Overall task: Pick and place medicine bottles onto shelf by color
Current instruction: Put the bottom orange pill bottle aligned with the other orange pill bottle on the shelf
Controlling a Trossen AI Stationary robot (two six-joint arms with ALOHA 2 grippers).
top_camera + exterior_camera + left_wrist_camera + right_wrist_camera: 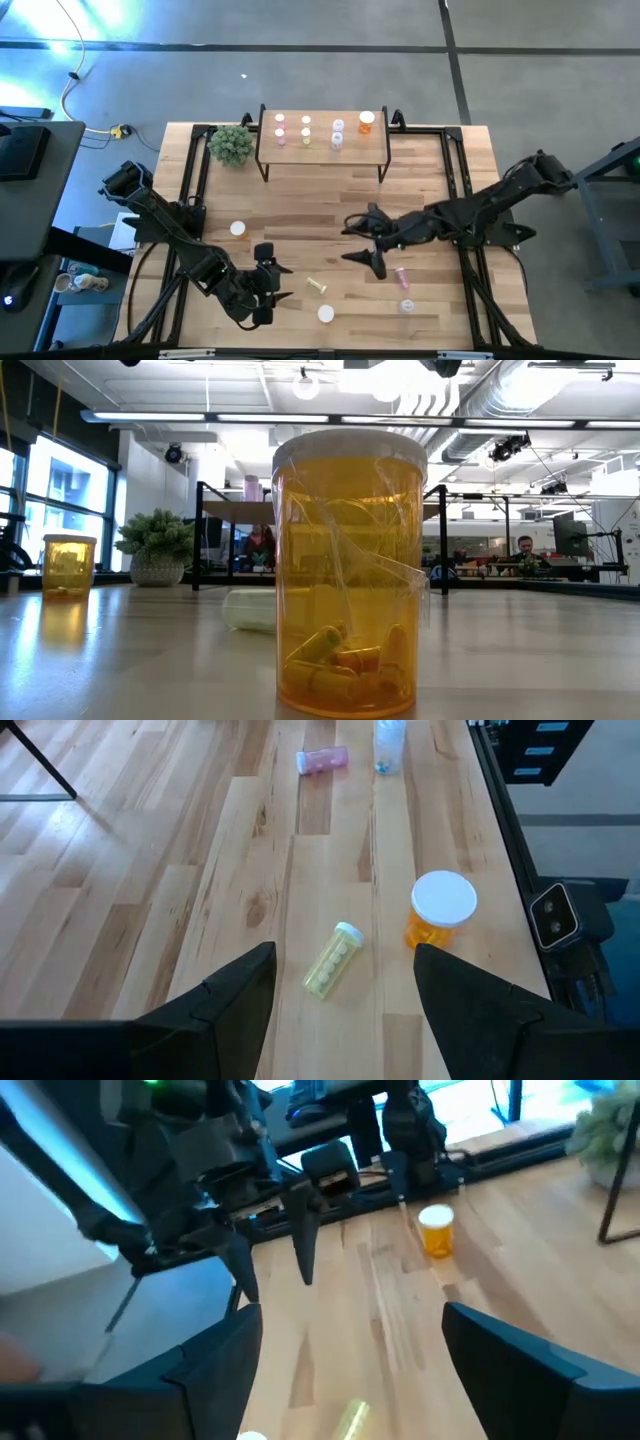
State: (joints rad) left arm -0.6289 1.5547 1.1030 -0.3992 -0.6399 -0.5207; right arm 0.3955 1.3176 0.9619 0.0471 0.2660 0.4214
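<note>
1. The left tool (268,283) hovers well above the near-left part of the bench (330,200), its fingers apart and holding nothing.
2. The right tool (366,243) hangs over the bench's middle, fingers spread wide and empty; a pink bottle (401,274) lies on its side just near of it, and a pale bottle (406,305) sits nearer still.
3. Between the two tools lies a yellow-green bottle (316,286) on its side; an orange bottle (326,314) stands upright just near of it, and another orange one (238,230) stands farther left.
4. The shelf (322,153) at the far edge already carries two pink bottles, two yellow-green, two pale ones and an orange bottle (366,122) at its right end.
5. The step in hand looks like choosing the next pick. For the right arm the pink bottle is closest.
6. To do it well: turn the wrist so the fingers straddle the lying bottle across its round body, descend squarely, and close only once both fingers flank it, or it may roll away.
7. Then set it upright with the pink group at the shelf's left end, clear of its neighbours.
</note>
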